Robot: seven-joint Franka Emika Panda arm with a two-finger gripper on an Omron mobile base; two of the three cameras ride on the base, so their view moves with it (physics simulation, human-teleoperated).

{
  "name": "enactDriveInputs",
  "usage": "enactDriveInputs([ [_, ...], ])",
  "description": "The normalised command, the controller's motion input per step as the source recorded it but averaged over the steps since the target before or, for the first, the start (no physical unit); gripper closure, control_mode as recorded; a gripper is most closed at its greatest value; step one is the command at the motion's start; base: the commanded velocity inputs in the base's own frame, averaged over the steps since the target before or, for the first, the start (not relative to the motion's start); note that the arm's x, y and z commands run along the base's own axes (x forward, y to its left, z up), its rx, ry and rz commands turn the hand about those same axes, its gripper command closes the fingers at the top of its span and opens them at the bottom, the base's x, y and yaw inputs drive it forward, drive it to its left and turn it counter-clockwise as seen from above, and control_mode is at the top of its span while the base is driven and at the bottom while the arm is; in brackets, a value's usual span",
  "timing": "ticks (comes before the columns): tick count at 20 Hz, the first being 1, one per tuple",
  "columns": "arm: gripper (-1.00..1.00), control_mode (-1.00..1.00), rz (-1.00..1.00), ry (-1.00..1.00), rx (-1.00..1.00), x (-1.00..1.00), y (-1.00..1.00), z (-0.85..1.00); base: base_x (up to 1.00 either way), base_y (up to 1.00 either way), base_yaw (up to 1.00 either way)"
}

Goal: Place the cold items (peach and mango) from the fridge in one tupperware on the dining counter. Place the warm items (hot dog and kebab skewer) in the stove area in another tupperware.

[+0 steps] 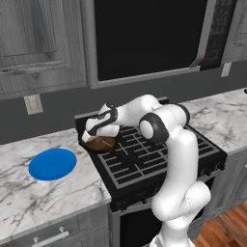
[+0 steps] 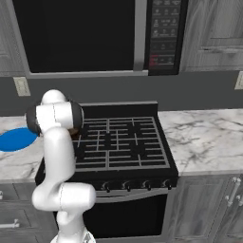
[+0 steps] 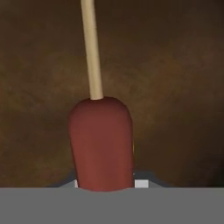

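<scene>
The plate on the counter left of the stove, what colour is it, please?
Blue plate; left base view.

Blue plate (image 1: 52,164) left of stove (image 1: 159,159)

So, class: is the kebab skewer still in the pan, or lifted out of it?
In the pan. The hand view shows the kebab skewer against the brown pan; the claw is down at that pan on the stove.

Pan (image 1: 99,143) on stove (image 1: 144,159), plate (image 1: 52,164) on counter (image 1: 29,198) leftward.
</scene>
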Motion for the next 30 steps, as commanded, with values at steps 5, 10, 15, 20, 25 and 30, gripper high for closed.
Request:
enactDriveInputs([
  [5, 1.00, -1.00, 0.07, -0.43, 0.09, 0.00, -1.00, -1.00, 0.00, 0.00, 0.00],
  [10, 1.00, -1.00, -0.11, -0.30, 0.08, -0.21, -1.00, -1.00, 0.00, 0.00, 0.00],
  [15, 1.00, -1.00, -0.19, -0.02, 0.03, -0.67, -1.00, -0.96, 0.00, 0.00, 0.00],
  [20, 1.00, -1.00, -0.28, 0.00, 0.03, -0.88, -1.00, -0.91, 0.00, 0.00, 0.00],
  [25, 1.00, -1.00, -0.37, 0.05, 0.08, -0.84, -1.00, -0.98, 0.00, 0.00, 0.00],
  [30, 1.00, -1.00, -0.44, 0.16, 0.08, -0.34, -1.00, -1.00, 0.00, 0.00, 0.00],
])
